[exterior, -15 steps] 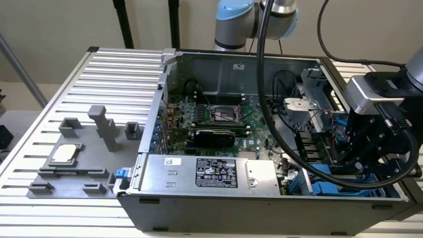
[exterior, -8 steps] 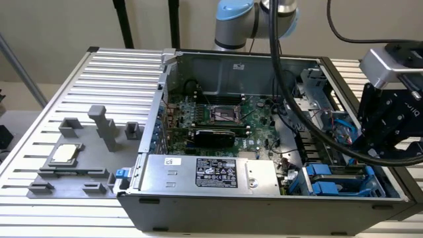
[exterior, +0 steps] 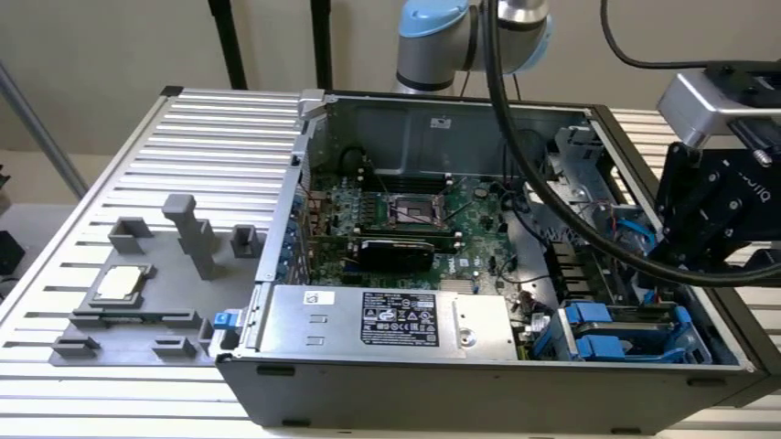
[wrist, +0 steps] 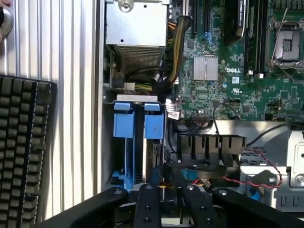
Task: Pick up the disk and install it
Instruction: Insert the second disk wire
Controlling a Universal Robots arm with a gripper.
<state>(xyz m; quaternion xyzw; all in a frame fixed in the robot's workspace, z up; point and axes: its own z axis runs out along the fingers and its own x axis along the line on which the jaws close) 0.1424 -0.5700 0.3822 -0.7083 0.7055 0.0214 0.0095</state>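
The gripper hangs over the open computer case, empty; I cannot tell if it is apart or together. The disk sits in its slot at the case's front corner.

you're looking at a robotics lab bench: a slatted aluminium table carries an opened desktop computer case with its motherboard bare, grey fixture blocks beside it, and a black keyboard nearby.
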